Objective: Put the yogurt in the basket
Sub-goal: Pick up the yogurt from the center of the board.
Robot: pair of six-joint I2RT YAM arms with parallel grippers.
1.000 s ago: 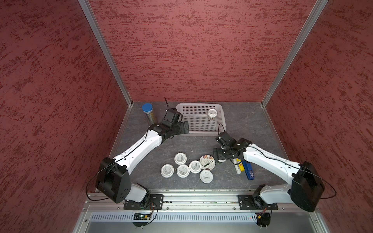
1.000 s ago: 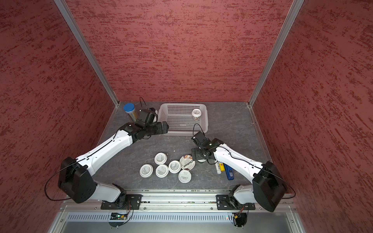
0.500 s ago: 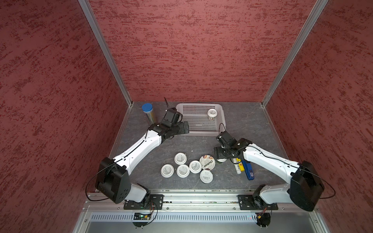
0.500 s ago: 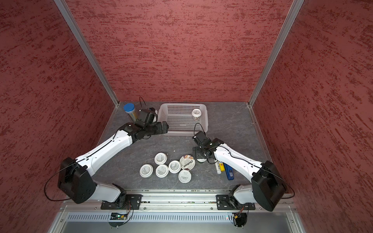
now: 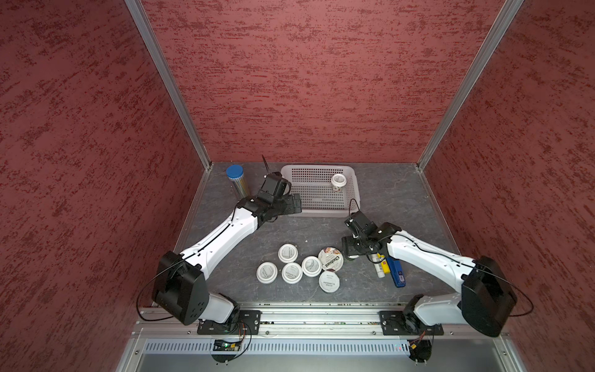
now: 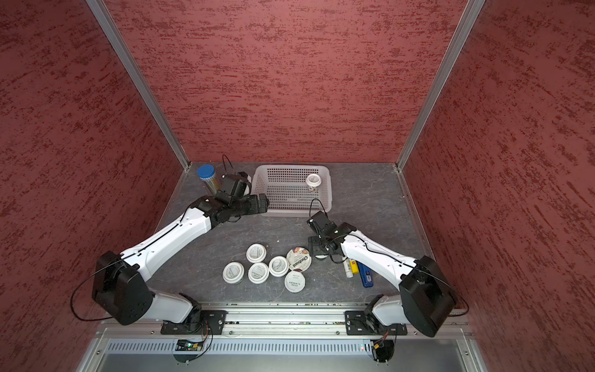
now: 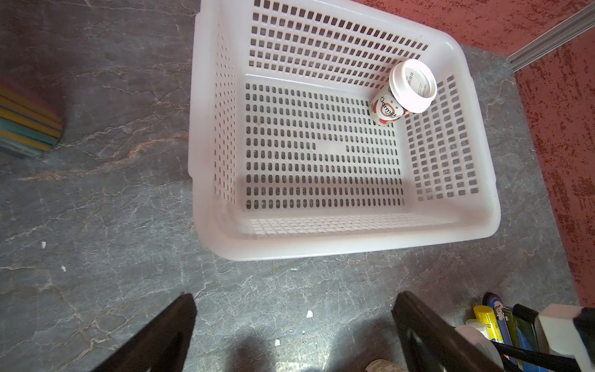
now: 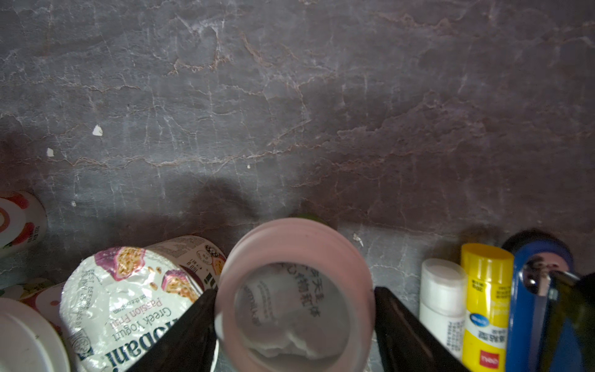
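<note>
Right gripper (image 8: 294, 291): down at the table (image 5: 402, 206), its jaws set fairly wide around one white-lidded yogurt cup (image 8: 294, 301). In the right wrist view both fingers (image 8: 396, 322) look to be against the lid's sides. The cup stands upright on the table surface, not lifted. It sits between the Chobani cup (image 8: 128, 299), just beside it on one side, and a white stick (image 8: 442, 299) and a yellow glue stick (image 8: 486, 306) on the other. A blue item (image 5: 396, 273) lies next to the sticks. Left gripper (image 7: 294, 296): jaws wide apart with nothing between them, hovering over bare table just outside the basket's near rim at its left corner. Basket (image 7: 354, 241): at the back of the table and well apart from the held cup. It contains one cup (image 5: 338, 181) in its far right corner; the rest of the mesh floor is bare. Five white-lidded cups (image 5: 292, 273) are clustered on the table in front of the robot, four to the left of the Chobani cup and one on its near side, several of them touching. A blue-capped tube (image 5: 235, 171) stands in the far left corner, beside the left arm.
</note>
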